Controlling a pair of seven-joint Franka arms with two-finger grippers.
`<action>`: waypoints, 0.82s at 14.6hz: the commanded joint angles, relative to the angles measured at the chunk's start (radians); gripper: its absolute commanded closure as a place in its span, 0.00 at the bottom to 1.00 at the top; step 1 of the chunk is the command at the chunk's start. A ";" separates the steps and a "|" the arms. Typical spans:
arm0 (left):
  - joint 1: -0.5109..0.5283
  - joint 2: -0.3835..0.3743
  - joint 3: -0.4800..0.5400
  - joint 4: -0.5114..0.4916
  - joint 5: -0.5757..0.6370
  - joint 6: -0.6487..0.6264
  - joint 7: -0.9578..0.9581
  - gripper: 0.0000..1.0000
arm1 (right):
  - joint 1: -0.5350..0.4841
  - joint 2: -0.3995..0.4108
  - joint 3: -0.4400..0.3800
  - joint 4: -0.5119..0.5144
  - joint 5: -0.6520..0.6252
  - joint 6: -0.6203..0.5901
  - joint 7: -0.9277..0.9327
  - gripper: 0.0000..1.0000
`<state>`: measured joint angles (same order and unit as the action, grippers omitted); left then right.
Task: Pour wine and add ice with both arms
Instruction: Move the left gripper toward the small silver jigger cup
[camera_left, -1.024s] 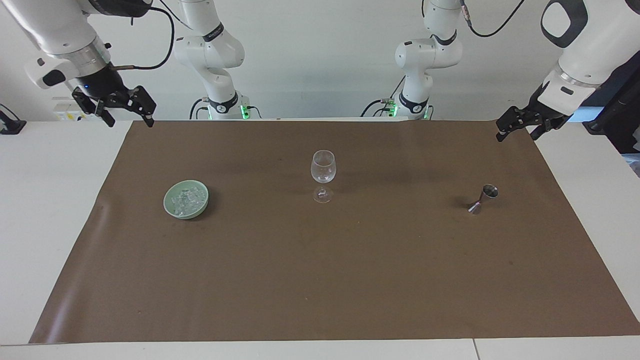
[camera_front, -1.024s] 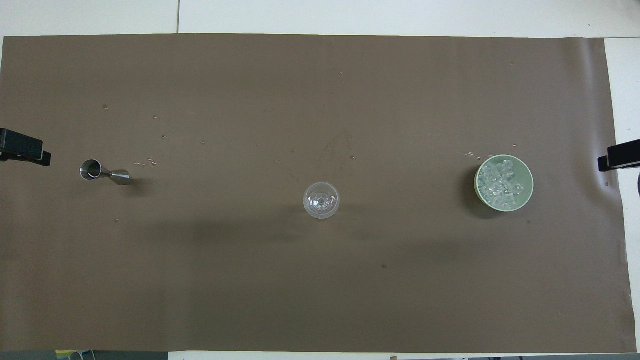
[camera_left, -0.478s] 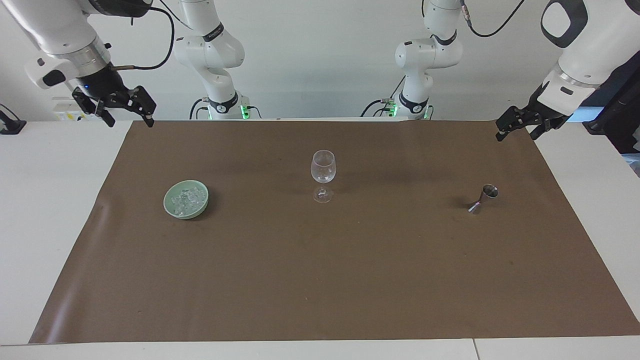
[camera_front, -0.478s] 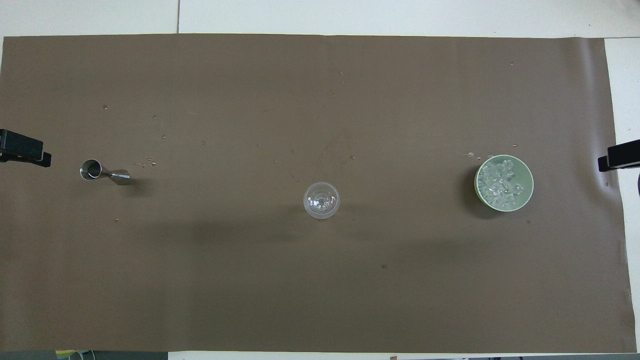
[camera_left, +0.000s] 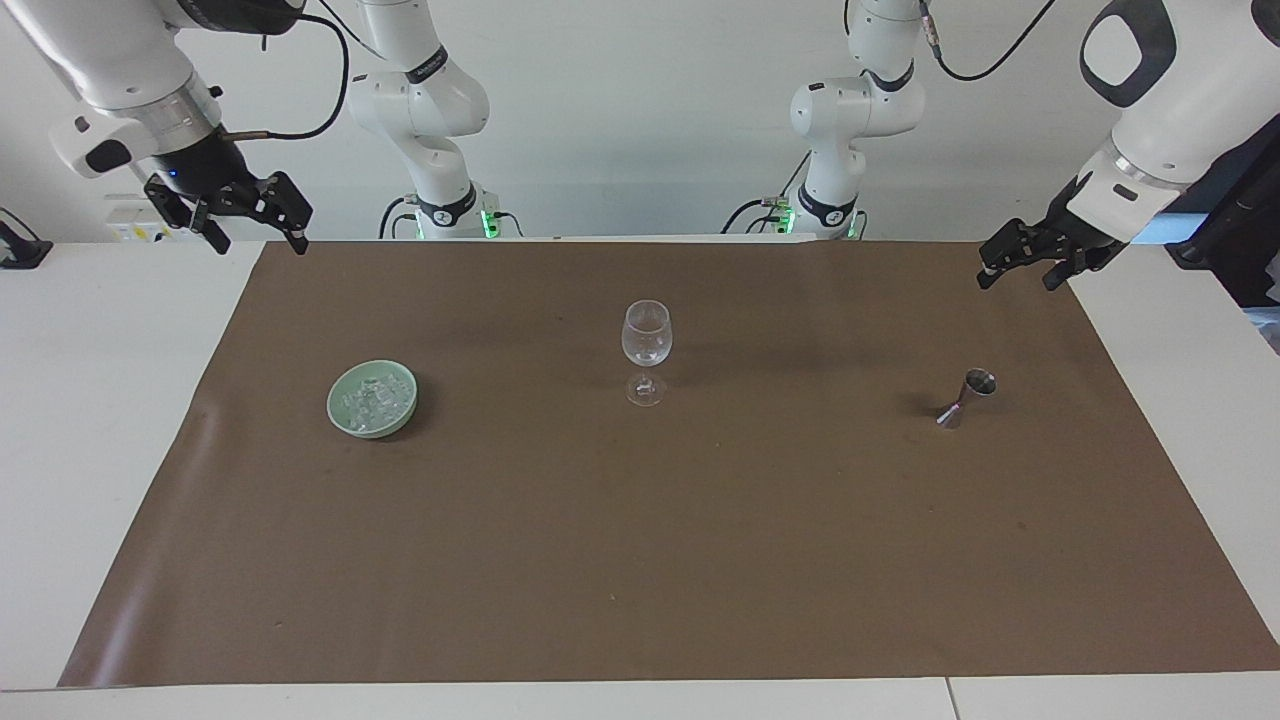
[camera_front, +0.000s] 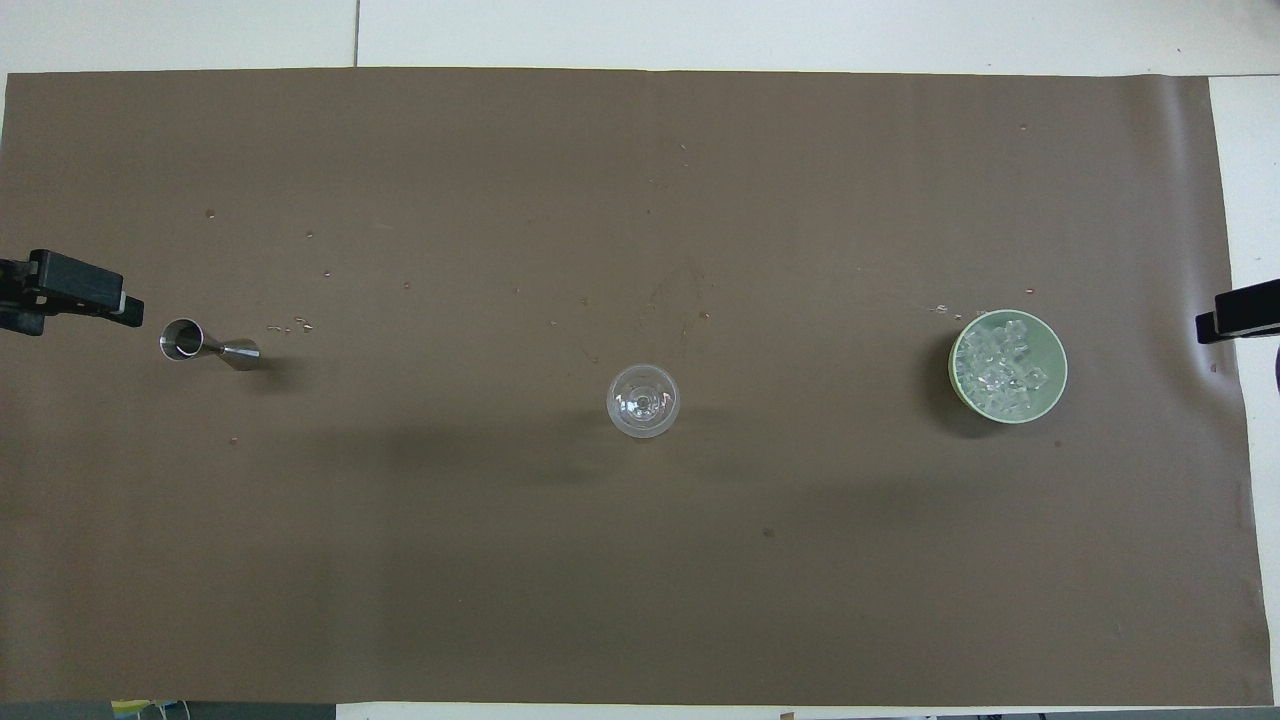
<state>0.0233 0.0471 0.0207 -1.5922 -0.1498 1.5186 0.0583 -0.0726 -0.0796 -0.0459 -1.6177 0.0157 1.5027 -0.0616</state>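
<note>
Facing view: both grippers up and empty, as I see it.
Left gripper (camera_left: 1018, 266) spread wide upper right, right gripper (camera_left: 256, 226) likewise upper left; clear glassy ice chunks (camera_left: 371, 402) fill the pale green ceramic bowl (camera_left: 343, 421), middle left on the counter.

One camera sits high across the table, facing the two arm bases from a distance, while the other hangs above the middle of the table looking almost straight down, and both, half a turn apart, share the brown mat (camera_left: 640, 540) with the wine glass (camera_left: 646, 350), bowl (camera_front: 1050, 345) and jigger (camera_front: 205, 344).
</note>
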 joint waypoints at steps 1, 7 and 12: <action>0.049 0.066 0.004 0.017 -0.086 -0.004 -0.128 0.00 | -0.015 -0.011 0.008 -0.013 0.007 -0.001 -0.004 0.00; 0.179 0.201 0.007 0.054 -0.232 -0.021 -0.682 0.00 | -0.015 -0.011 0.008 -0.013 0.007 -0.001 -0.003 0.00; 0.245 0.299 0.019 0.075 -0.319 0.069 -0.886 0.00 | -0.015 -0.011 0.008 -0.013 0.007 -0.001 -0.004 0.00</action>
<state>0.2412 0.2905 0.0335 -1.5616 -0.4144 1.5576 -0.7319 -0.0726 -0.0796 -0.0459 -1.6177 0.0157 1.5027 -0.0616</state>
